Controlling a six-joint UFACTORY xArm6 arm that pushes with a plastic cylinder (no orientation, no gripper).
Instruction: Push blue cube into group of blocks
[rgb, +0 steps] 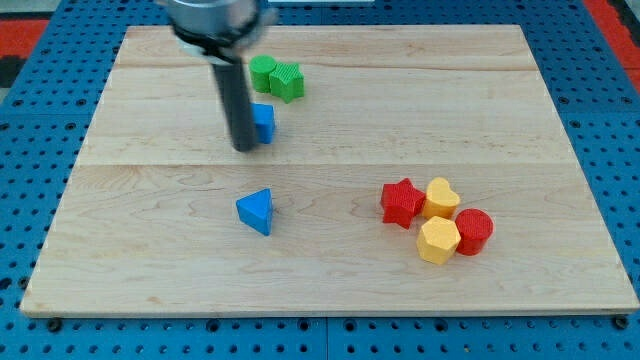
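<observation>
The blue cube (264, 122) sits at the upper middle of the wooden board (330, 170), partly hidden by my rod. My tip (243, 149) rests just to the cube's left and slightly below it, touching or nearly touching it. A group of blocks lies at the lower right: a red star (402, 202), a yellow heart (441, 197), a yellow hexagon (437, 240) and a red cylinder (474, 231), packed close together.
A blue triangular block (256, 211) lies below my tip near the board's middle. Two green blocks (277, 78) sit together just above the blue cube. The board rests on a blue pegboard (40, 120).
</observation>
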